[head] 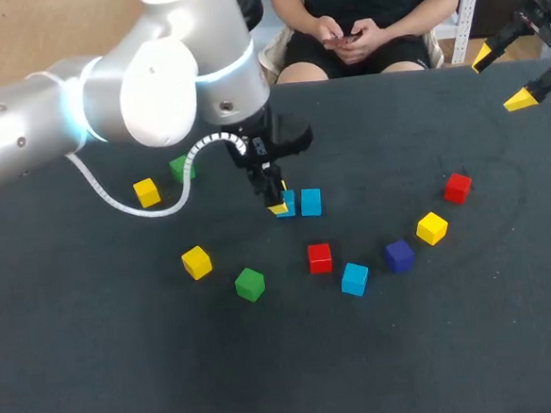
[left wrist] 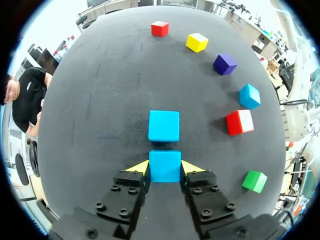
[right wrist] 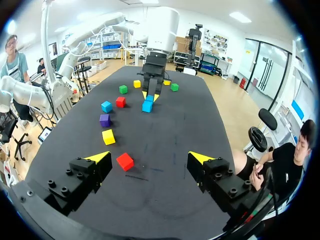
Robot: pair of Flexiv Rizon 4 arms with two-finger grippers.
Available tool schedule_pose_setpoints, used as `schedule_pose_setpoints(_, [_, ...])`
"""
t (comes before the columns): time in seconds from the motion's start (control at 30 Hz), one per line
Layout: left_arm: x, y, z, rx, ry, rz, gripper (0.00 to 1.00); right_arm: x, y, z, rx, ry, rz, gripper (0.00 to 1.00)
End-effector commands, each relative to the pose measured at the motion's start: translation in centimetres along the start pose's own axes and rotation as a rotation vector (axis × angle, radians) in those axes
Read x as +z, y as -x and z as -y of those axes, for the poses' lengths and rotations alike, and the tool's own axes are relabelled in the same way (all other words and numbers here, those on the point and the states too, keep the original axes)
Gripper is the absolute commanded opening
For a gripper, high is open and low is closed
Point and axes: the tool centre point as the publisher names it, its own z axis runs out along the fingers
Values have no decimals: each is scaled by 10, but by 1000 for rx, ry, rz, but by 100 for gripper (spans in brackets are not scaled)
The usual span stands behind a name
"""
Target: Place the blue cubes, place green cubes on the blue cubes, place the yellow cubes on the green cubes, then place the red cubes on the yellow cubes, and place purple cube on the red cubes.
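I'm gripping blue cube (left wrist: pixel 165 165) in left hand (left wrist: pixel 165 168), second blue cube (left wrist: pixel 164 126) just ahead; right hand (right wrist: pixel 150 157) hanging wide; all stacking remaining.

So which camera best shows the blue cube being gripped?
Left wrist view: the blue cube sits close and whole between the left gripper's tips. The head view half hides it behind the gripper; the right wrist view shows it tiny.

Blue cube (left wrist: pixel 163 126) just ahead of claw (left wrist: pixel 165 168)
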Motion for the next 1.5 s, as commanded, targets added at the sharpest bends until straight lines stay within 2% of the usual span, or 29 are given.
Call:
schedule_pose_setpoints(0.03, [0, 1, -4, 2, -9, -6, 0, 0, 0, 0, -1, 0, 1, 100])
schedule_pose_setpoints(0.67, [3, -4, -2, 0, -11, -25, 0, 0, 0, 0, -1, 0, 1, 100])
schedule_pose_setpoints(0.77, [2, -5, -2, -3, -10, -25, 5, 0, 0, 0, -1, 0, 1, 100])
schedule_pose_setpoints(0.83, [2, -6, -3, -5, -9, -24, 0, 0, 0, 0, -1, 0, 1, 100])
schedule_pose_setpoints(1.07, [2, -7, -3, -8, -12, -25, 0, 0, 0, 0, -1, 0, 1, 100])
schedule_pose_setpoints(1.2, [2, -7, -3, -9, -14, -22, 14, 0, 0, 0, -1, 0, 1, 100])
schedule_pose_setpoints(1.5, [2, -7, -2, -11, -19, -20, 26, 0, 0, 0, -1, 0, 1, 100])
